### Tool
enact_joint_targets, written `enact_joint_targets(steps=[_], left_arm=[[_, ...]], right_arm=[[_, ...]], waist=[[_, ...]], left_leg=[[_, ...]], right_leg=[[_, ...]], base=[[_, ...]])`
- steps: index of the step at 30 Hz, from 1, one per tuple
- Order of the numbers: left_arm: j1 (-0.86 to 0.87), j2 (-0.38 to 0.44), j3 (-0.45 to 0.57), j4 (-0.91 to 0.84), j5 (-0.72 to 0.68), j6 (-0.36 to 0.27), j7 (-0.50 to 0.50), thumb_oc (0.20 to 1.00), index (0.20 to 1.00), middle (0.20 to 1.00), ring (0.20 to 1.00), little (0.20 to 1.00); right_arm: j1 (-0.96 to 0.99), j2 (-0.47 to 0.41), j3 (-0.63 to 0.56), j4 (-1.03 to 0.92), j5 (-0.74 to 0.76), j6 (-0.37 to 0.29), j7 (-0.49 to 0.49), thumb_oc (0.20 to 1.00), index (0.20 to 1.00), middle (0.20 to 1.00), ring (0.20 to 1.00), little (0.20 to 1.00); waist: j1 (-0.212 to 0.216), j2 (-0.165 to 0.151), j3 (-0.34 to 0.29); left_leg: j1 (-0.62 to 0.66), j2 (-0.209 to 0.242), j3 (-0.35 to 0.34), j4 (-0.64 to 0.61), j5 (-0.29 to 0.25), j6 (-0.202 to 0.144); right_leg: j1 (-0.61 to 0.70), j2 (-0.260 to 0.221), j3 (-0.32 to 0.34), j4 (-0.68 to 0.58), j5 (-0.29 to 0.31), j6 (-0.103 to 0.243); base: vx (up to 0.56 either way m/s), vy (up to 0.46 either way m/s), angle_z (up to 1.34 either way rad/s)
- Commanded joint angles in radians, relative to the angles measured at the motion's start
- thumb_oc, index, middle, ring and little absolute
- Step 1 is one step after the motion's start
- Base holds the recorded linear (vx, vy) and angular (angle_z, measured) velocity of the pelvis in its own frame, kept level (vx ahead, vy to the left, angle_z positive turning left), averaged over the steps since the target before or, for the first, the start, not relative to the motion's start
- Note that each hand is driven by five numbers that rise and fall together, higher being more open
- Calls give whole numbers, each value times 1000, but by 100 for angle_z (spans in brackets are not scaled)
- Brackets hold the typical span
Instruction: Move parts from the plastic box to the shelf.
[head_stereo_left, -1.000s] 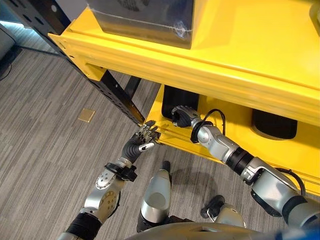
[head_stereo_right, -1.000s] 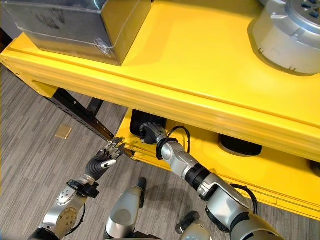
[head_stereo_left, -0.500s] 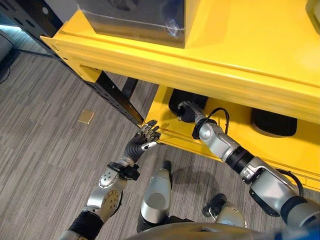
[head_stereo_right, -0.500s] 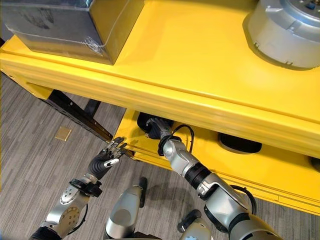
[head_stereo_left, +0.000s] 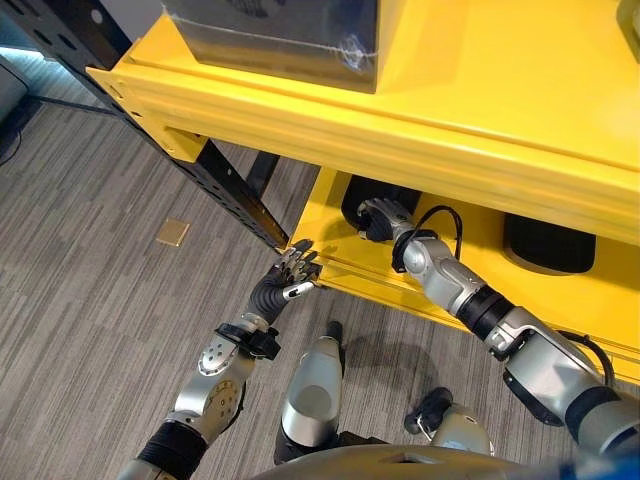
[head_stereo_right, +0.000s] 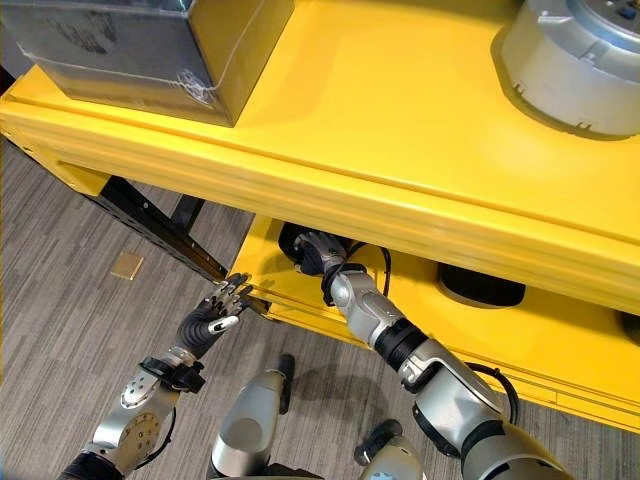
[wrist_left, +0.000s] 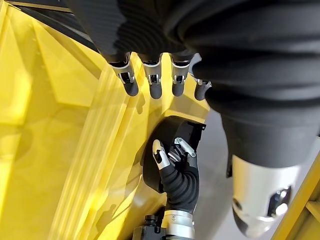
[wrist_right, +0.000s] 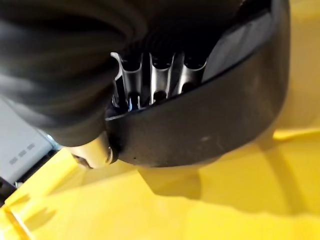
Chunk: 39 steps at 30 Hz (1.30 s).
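Left hand (head_stereo_left: 283, 283): we hold it out, fingers straight, arm reaching forward (low).
Right hand (head_stereo_left: 383, 216): our arm stretches ahead; fingers seem curled over a dark edge.

Small tan square (head_stereo_left: 173, 232) on grey carpet floor (head_stereo_left: 80, 300), L side

A yellow shelf (head_stereo_right: 400, 110) has two tiers. On its upper tier stand a dark grey plastic box (head_stereo_right: 130, 50) at the left and a round silver-grey part (head_stereo_right: 575, 60) at the right, well apart. On the lower tier (head_stereo_left: 470, 250) lie a black part (head_stereo_left: 375, 205) near the left corner and another dark part (head_stereo_left: 548, 248) further right. On the grey carpeted floor (head_stereo_left: 90, 300) beside the shelf lies a small tan square (head_stereo_left: 172, 232).
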Motion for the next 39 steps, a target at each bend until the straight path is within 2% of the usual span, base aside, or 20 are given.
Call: enact_joint_targets(steps=[1, 13, 19, 22, 28, 29, 31, 32, 33, 36, 39], left_arm=[[6, 17, -41, -68, -1, -38, -23, 1000, 1000, 1000, 1000, 1000], [15, 30, -17, -61, -4, -32, -58, 1000, 1000, 1000, 1000, 1000], [19, 32, -16, -54, -1, -36, -73, 1000, 1000, 1000, 1000, 1000], [18, 31, -19, -56, -2, -32, -74, 1000, 1000, 1000, 1000, 1000], [14, 34, -19, -56, -10, -31, -77, 1000, 1000, 1000, 1000, 1000], [14, 35, -20, -55, -8, -31, -79, 1000, 1000, 1000, 1000, 1000], [14, 34, -20, -54, -11, -32, -87, 1000, 1000, 1000, 1000, 1000], [14, 33, -22, -55, -15, -33, -88, 1000, 1000, 1000, 1000, 1000], [11, 32, -26, -52, -12, -35, -85, 1000, 1000, 1000, 1000, 1000], [10, 31, -30, -51, -14, -39, -85, 1000, 1000, 1000, 1000, 1000], [14, 35, -29, -41, -21, -49, -110, 1000, 1000, 1000, 1000, 1000]], right_arm=[[-70, 0, 30, 46, -82, -41, 8, 200, 200, 200, 200, 200], [-95, -25, 38, 158, -172, -66, -49, 200, 200, 200, 200, 200], [-93, -26, 43, 189, -206, -122, -119, 200, 200, 200, 200, 200], [-90, -22, 36, 191, -137, -72, -123, 200, 200, 200, 200, 200], [-86, -26, 30, 197, -122, -82, -141, 200, 200, 200, 200, 200], [-88, -26, 29, 198, -123, -84, -140, 231, 231, 231, 231, 231], [-89, -28, 29, 199, -134, -93, -140, 489, 489, 489, 489, 489], [-90, -29, 30, 199, -144, -102, -141, 718, 718, 718, 718, 718], [-91, -33, 38, 197, -183, -125, -152, 1000, 1000, 1000, 1000, 1000], [-98, -38, 46, 192, -235, -146, -160, 1000, 1000, 1000, 1000, 1000], [-107, -55, 56, 191, -375, -187, -233, 1000, 1000, 1000, 1000, 1000]], waist=[[33, 5, -7], [51, 1, -10], [55, 1, -13], [55, 4, -10], [52, 8, -4], [52, 9, -4], [52, 10, -5], [52, 9, -5], [51, 10, -4], [52, 10, -5], [53, 8, -9]], left_leg=[[48, 94, 66, -65, 95, -14], [50, 99, 58, -71, 100, -19], [50, 100, 56, -72, 100, -19], [48, 99, 56, -73, 101, -19], [41, 96, 54, -73, 102, -18], [42, 95, 54, -74, 102, -18], [42, 95, 55, -75, 102, -17], [42, 94, 55, -74, 102, -17], [41, 93, 55, -73, 101, -16], [39, 92, 54, -72, 100, -15], [40, 94, 53, -72, 99, -15]], right_leg=[[-40, -36, 27, 68, 31, 47], [-22, -30, 13, 49, 37, 47], [-17, -28, 7, 41, 40, 48], [-19, -29, 7, 40, 41, 49], [-29, -31, 10, 45, 42, 48], [-29, -32, 11, 45, 42, 48], [-30, -32, 10, 45, 41, 48], [-30, -31, 11, 45, 41, 48], [-32, -32, 12, 44, 42, 49], [-34, -32, 13, 45, 43, 49], [-34, -33, 12, 45, 44, 51]], base=[[0, 0, 0], [0, 0, 0], [0, 0, 0], [0, 0, 0], [0, 0, 0], [0, 0, 0], [0, 0, 0], [0, 0, 0], [0, 0, 0], [0, 0, 0], [0, 0, 0]])
